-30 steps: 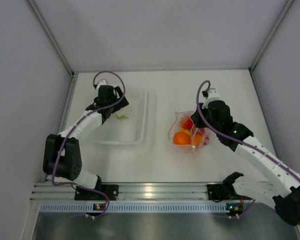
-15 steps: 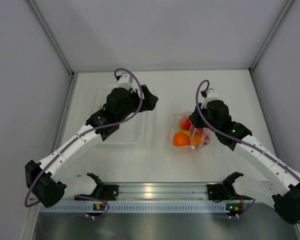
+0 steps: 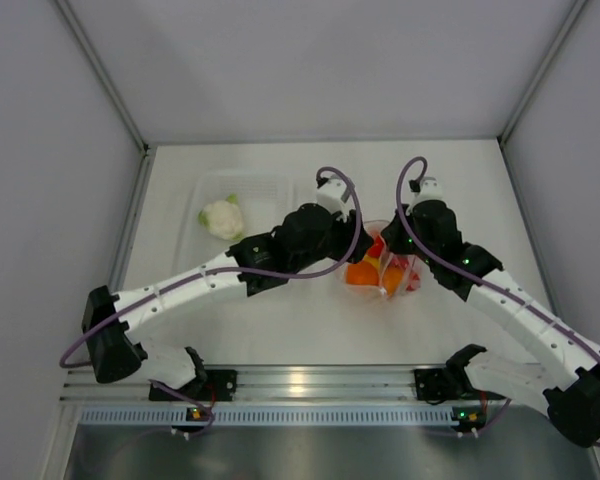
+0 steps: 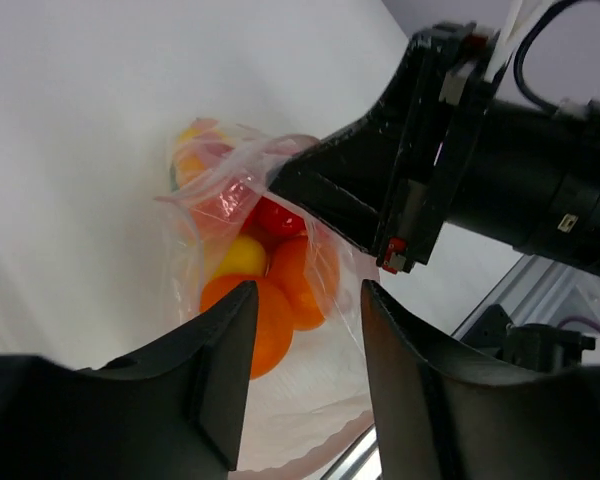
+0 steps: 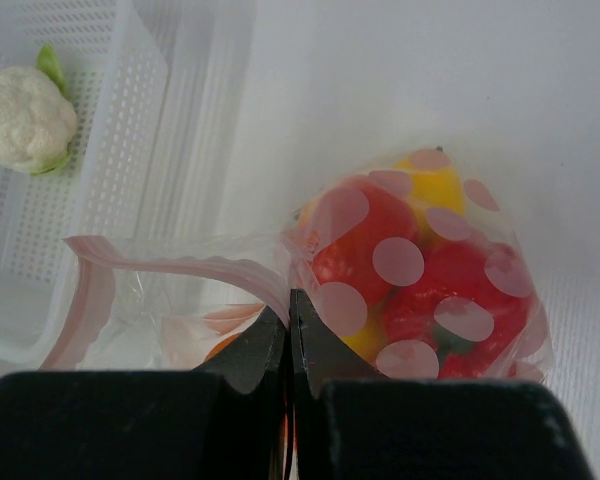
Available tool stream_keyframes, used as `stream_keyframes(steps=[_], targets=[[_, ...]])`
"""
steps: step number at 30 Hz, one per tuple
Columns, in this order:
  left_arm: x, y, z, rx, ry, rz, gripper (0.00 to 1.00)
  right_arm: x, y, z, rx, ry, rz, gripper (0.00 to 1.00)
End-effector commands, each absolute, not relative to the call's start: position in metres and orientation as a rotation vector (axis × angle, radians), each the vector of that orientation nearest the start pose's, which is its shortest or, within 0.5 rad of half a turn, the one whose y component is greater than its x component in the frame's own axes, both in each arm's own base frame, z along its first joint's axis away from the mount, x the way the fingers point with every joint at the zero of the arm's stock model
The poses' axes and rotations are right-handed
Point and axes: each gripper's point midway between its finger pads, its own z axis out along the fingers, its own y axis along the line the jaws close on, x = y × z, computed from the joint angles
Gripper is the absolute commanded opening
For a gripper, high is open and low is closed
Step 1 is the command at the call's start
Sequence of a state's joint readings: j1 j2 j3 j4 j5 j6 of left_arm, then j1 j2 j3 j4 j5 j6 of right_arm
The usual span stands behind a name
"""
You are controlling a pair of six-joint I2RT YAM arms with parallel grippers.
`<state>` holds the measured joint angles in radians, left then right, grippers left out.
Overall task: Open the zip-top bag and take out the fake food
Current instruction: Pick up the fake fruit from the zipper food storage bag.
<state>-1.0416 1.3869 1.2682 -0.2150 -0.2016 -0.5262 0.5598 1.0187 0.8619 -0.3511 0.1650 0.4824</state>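
Observation:
The zip-top bag (image 3: 388,275) lies right of the table's middle, its pink-zip mouth (image 5: 170,262) standing open. My right gripper (image 5: 290,298) is shut on the mouth's rim and holds it up. Inside show fake food: oranges (image 4: 255,320), a yellow lemon (image 4: 242,256) and red pieces (image 5: 365,240). My left gripper (image 4: 307,290) is open just above the bag's mouth, an orange showing between its fingers. From above, the left gripper (image 3: 358,252) meets the right gripper (image 3: 393,252) over the bag. A white cauliflower (image 3: 221,218) lies in the tray.
The rigid clear tray (image 3: 270,195) stands at the left rear, the left arm (image 3: 200,285) stretching across its near part. Grey walls enclose the table on three sides. The aluminium base rail (image 3: 300,382) runs along the near edge.
The left arm swung right from the tray to the bag, leaving the cauliflower in the tray, and its jaws narrowed. The right gripper stayed shut on the bag's rim.

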Motion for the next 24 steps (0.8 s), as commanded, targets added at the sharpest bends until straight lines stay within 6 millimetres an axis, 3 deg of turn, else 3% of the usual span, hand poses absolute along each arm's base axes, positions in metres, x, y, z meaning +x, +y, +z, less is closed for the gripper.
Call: stream_keyframes(steps=[1,4,7,11,14,19,24], targets=[[0.236,-0.394,0.285,0.378,1.969,-0.856,0.49,0.299,0.162,0.232,0.122,2.009,0.478,0.0],[0.236,-0.406,0.27,0.401,2.007,-0.855,0.42,0.298,0.159,0.235,0.148,1.987,0.482,0.0],[0.239,-0.41,0.252,0.407,2.032,-0.796,0.42,0.298,0.157,0.235,0.154,1.982,0.477,0.0],[0.243,-0.405,0.222,0.431,2.1,-0.69,0.51,0.296,0.155,0.233,0.146,1.991,0.461,0.0],[0.242,-0.411,0.201,0.487,2.135,-0.665,0.53,0.296,0.155,0.229,0.147,1.994,0.462,0.0],[0.236,-0.421,0.179,0.551,2.184,-0.68,0.66,0.295,0.155,0.221,0.139,2.011,0.458,0.0],[0.244,-0.415,0.152,0.54,2.229,-0.575,0.72,0.293,0.156,0.216,0.132,2.018,0.461,0.0]])
